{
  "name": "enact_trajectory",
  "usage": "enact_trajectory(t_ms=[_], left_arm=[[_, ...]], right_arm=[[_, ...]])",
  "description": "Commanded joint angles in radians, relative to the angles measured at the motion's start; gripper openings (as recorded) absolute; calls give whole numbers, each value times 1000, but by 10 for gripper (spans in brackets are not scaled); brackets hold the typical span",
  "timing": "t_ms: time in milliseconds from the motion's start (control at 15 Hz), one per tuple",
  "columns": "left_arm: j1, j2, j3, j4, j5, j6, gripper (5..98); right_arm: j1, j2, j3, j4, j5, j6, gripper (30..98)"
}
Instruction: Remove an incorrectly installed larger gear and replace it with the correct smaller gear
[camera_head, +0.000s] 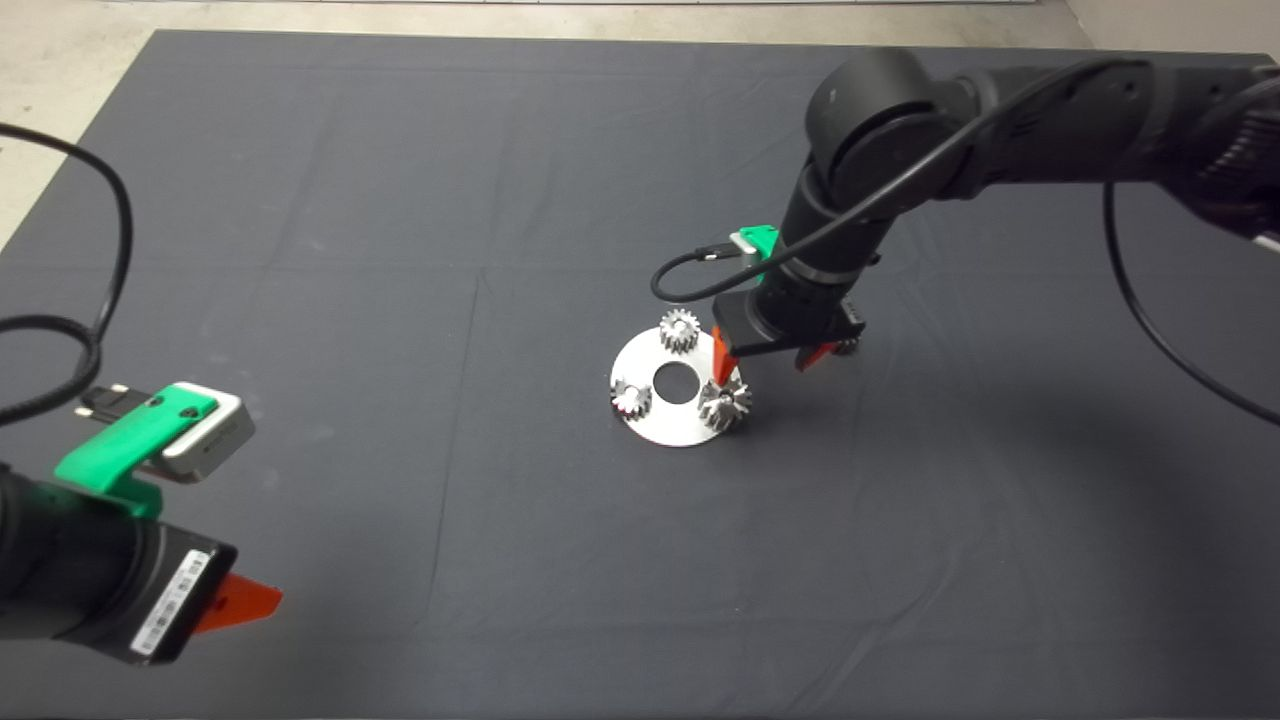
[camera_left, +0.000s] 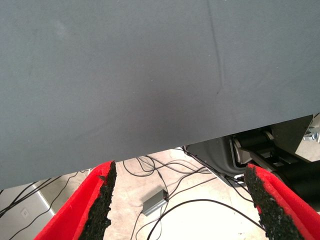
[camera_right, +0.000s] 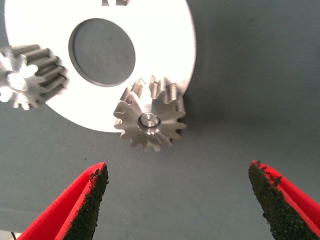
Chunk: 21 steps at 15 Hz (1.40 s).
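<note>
- Green and red, the left gripper is being kept parked at the mat's lower left edge; in its wrist view its pads are standing wide apart over cables on the floor, with nothing held.
- Two small steel gears are being carried on the left and far sides of a flat, bright metal disc with a round centre hole.
- The larger gear is sitting on the disc's right rim, on a pin; its slanted teeth are overhanging the edge.
- The right gripper is being held just above and right of that gear, its jaws wide apart and empty, the gear lying between and ahead of the pads.
- The smaller gear is probably being hidden behind this gripper; only a toothed sliver is showing.
- Risks, as judged: conical, slick teeth may be squeezed out of the rough pads if they are gripped off-centre; the light disc may be dragged or tipped if the gear binds on its pin while being lifted.
</note>
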Motion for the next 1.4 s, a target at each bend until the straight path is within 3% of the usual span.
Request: enact_trajectory(t_ms=[0, 667, 1333], left_arm=[[-7, 15, -6, 4, 71, -22, 643], [-7, 13, -4, 7, 73, -39, 643], [-7, 13, -6, 35, 73, -36, 643]], right_arm=[[-14, 35, -57, 22, -67, -40, 744], [-77, 38, -79, -26, -69, -52, 744], [-79, 109, -148, -101, -69, -84, 744]])
